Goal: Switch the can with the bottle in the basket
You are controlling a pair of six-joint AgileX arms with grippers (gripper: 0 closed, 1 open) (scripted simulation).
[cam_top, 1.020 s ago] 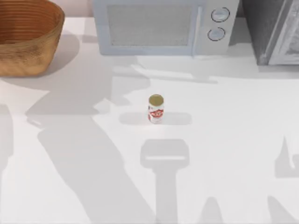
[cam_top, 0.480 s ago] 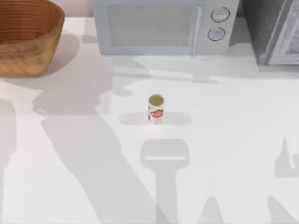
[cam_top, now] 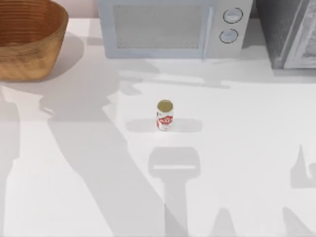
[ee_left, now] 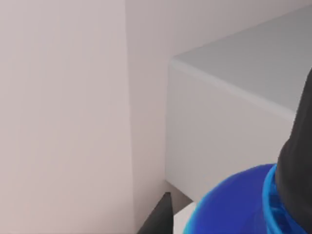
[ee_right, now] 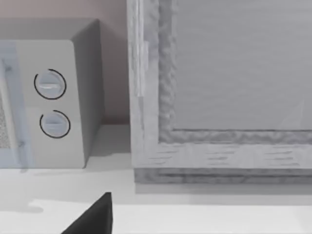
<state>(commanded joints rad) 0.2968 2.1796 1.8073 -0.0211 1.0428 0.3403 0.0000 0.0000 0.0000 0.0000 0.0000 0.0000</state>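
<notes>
Can (cam_top: 165,115), red label unreadable, upright mid-table, well apart from basket (cam_top: 29,44)

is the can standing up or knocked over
Upright: in the top view the can shows its round gold top above the red label, standing alone on the table.

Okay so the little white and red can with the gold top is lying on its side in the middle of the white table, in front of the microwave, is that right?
Not quite. The small white can with the red label and dull gold top is standing upright, not lying on its side: the top view shows its round gold top facing up. The rest holds: it is in the middle of the white table, in front of the pale grey microwave.
</notes>
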